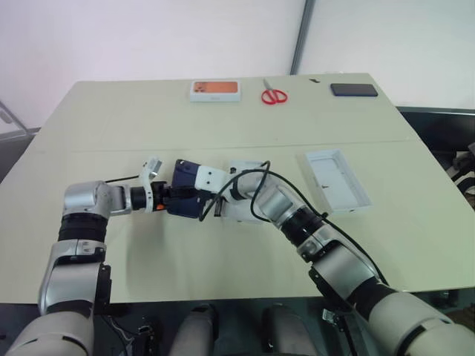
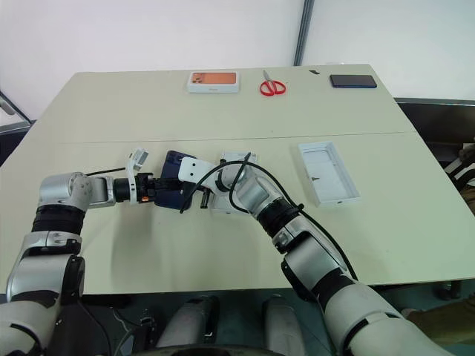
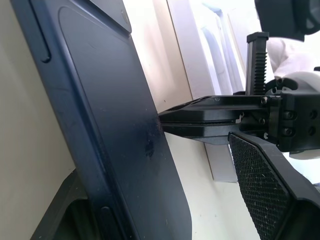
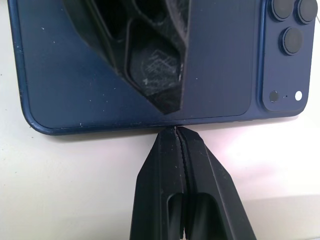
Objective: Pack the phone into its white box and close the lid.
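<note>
The dark navy phone (image 1: pixel 187 172) is tilted up off the table left of centre, its back and camera cluster (image 4: pixel 290 30) towards my right wrist. My left gripper (image 1: pixel 178 194) is open and straddles the phone: one finger lies behind it, and the textured pad (image 3: pixel 265 190) stands apart from its back. My right gripper (image 4: pixel 175 131) is shut on nothing, its tip touching the phone's long edge. The white box's lid lies upturned to the right. The box itself sits just right of the phone, partly hidden under my right arm.
Along the table's far edge lie a white box with an orange picture (image 1: pixel 215 90), red-handled scissors (image 1: pixel 273 96) and a black slab (image 1: pixel 353 90). A black cable loops over my right forearm (image 1: pixel 256 196).
</note>
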{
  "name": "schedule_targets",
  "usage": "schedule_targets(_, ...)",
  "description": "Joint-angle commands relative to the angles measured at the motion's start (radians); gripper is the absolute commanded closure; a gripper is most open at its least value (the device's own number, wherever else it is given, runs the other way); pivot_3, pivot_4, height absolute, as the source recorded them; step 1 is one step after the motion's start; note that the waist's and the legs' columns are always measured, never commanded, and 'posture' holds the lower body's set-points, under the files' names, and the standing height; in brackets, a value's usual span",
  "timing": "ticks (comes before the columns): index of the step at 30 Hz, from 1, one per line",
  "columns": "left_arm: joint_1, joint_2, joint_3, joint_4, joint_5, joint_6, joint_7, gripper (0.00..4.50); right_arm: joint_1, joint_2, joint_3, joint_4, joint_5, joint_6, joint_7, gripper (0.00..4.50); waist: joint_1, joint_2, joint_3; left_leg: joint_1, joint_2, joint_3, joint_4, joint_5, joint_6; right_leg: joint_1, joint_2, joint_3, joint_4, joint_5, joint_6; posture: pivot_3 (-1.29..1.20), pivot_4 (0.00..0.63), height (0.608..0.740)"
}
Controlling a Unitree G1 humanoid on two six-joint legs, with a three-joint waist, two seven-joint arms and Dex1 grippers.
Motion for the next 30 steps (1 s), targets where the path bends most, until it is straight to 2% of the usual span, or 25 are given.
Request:
schedule_targets(1, 0.019, -0.003, 0.017, 0.028, -0.001, 0.0, 0.029, 1.1, -0.005, 0.013, 0.008, -0.017, -0.004, -0.007, 0.003, 4.46, -0.001, 0.0, 0.0, 0.0, 0.0, 0.0, 0.0, 0.0, 0.0, 0.0, 0.0, 0.0, 0.0, 0.0, 0.0, 0.0, 0.15, 0.74)
schedule_targets(5, 0.031, -0.001, 0.048, 0.037, -0.01, -0.008, 0.05, 1.1, -0.001, 0.013, 0.009, -0.021, -0.004, -0.005, 0.003, 4.46, -0.008, 0.0, 0.0, 0.0, 0.0, 0.0, 0.0, 0.0, 0.0, 0.0, 0.0, 0.0, 0.0, 0.0, 0.0, 0.0, 0.15, 0.74)
schedule_targets(8, 0.043, -0.002, 0.07, 0.032, -0.024, 0.005, 0.062, 1.97, 0.003, 0.011, 0.011, -0.027, -0.004, -0.003, 0.005, 4.5, -0.016, 0.0, 0.0, 0.0, 0.0, -0.001, 0.0, 0.0, 0.0, 0.0, 0.0, 0.0, 0.0, 0.0, 0.0, 0.0, 0.15, 0.74)
schedule_targets(10, 0.051, -0.004, 0.075, 0.025, -0.03, 0.006, 0.067, 2.93, 0.006, 0.008, 0.012, -0.031, -0.005, -0.003, 0.006, 4.5, -0.02, 0.0, 0.0, 0.0, 0.0, -0.002, -0.001, 0.0, 0.0, -0.001, 0.0, 0.0, 0.0, 0.0, 0.0, 0.0, 0.15, 0.74)
schedule_targets(18, 0.077, -0.01, 0.117, 0.024, -0.065, 0.015, 0.092, 2.93, 0.014, 0.002, 0.014, -0.041, -0.008, 0.0, 0.011, 4.5, -0.022, -0.001, 0.0, -0.001, 0.001, -0.001, -0.003, 0.0, 0.0, -0.003, 0.0, 0.001, 0.0, 0.0, 0.0, 0.0, 0.15, 0.74)
schedule_targets(20, 0.079, -0.012, 0.133, 0.025, -0.073, 0.011, 0.112, 3.49, 0.016, 0.003, 0.014, -0.043, -0.008, 0.0, 0.012, 4.5, -0.022, -0.001, 0.0, -0.001, 0.001, -0.001, -0.003, 0.0, 0.0, -0.003, 0.0, 0.002, 0.0, 0.0, 0.0, 0.0, 0.15, 0.74)
schedule_targets(22, 0.085, -0.011, 0.14, 0.012, -0.086, 0.014, 0.112, 4.31, 0.017, 0.004, 0.015, -0.045, -0.008, 0.001, 0.012, 4.5, -0.021, -0.001, 0.0, -0.001, 0.001, -0.001, -0.003, 0.0, 0.0, -0.003, 0.0, 0.002, 0.0, 0.0, 0.0, 0.0, 0.15, 0.74)
schedule_targets(23, 0.088, -0.01, 0.139, 0.005, -0.09, 0.019, 0.114, 4.44, 0.017, 0.004, 0.015, -0.044, -0.008, 0.001, 0.012, 4.5, -0.022, -0.001, 0.0, -0.001, 0.001, -0.001, -0.003, 0.0, 0.0, -0.003, 0.0, 0.001, 0.0, 0.0, 0.0, 0.0, 0.15, 0.74)
schedule_targets(30, 0.093, -0.014, 0.175, 0.001, -0.132, 0.058, 0.122, 4.44, 0.016, 0.005, -0.004, -0.05, 0.008, -0.016, 0.009, 4.5, -0.022, -0.001, 0.0, -0.001, 0.001, -0.001, -0.003, 0.0, 0.0, -0.003, 0.0, 0.002, 0.0, 0.0, 0.0, 0.0, 0.15, 0.74)
